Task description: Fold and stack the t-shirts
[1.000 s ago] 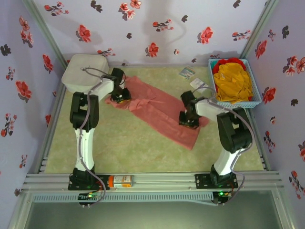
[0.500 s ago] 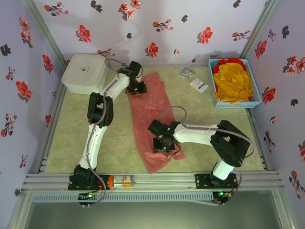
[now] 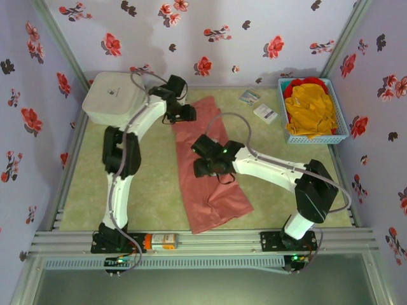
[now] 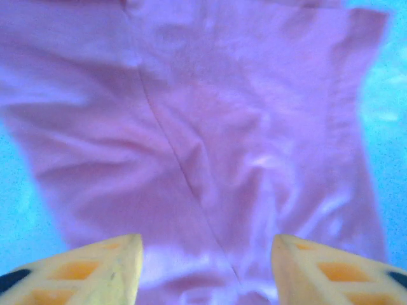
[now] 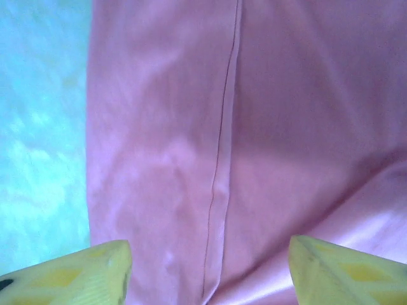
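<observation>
Floral walls ring the table [image 3: 146,190]. Pink shirt [image 3: 213,190] lies mid-table, folded into a long strip. Left gripper [image 4: 205,246] and right gripper [image 5: 210,254] hover released above it. Cross-folds and the basket [image 3: 341,136] shirts [image 3: 311,113] likely remain.

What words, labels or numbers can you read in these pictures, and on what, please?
No text is legible.
White box: a small mark on top, too small to read.
Two small packets at the back: print blurred.
Orange label on the front rail: too small to read.
</observation>
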